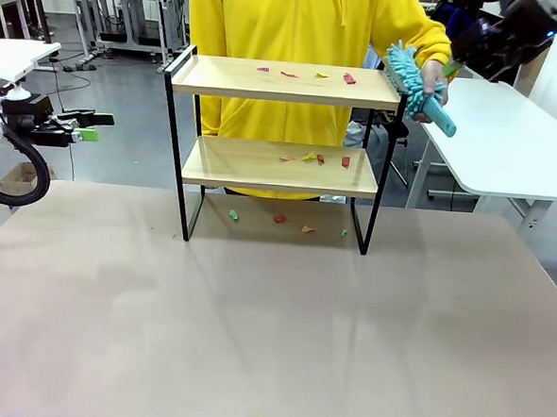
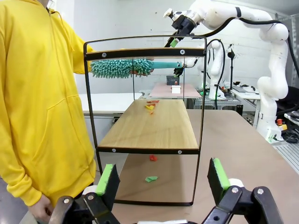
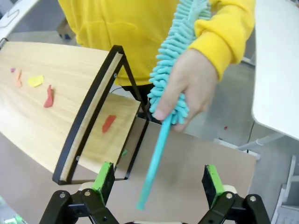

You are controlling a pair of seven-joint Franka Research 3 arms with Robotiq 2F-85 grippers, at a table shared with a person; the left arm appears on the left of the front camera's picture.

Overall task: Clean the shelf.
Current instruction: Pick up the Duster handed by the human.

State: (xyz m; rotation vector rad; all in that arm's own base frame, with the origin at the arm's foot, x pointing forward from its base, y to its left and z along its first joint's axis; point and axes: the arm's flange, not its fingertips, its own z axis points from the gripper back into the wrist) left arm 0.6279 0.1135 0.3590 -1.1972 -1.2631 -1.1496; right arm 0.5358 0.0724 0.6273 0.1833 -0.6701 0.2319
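Front view: your shelf (image 1: 286,81) stands at the bench's (image 1: 270,340) far side, scraps (image 1: 349,79) on both boards; nothing looks cleaned yet.
Left wrist view: left tool (image 2: 163,179) spread, empty.
Right wrist view: right tool (image 3: 159,179) spread, facing a person's hand (image 3: 187,88) holding the duster (image 3: 177,42).

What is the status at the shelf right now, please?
Left claw open, off one end of the shelf. Right claw open, facing the duster in a person's hand. Coloured scraps on both boards and the table beneath.
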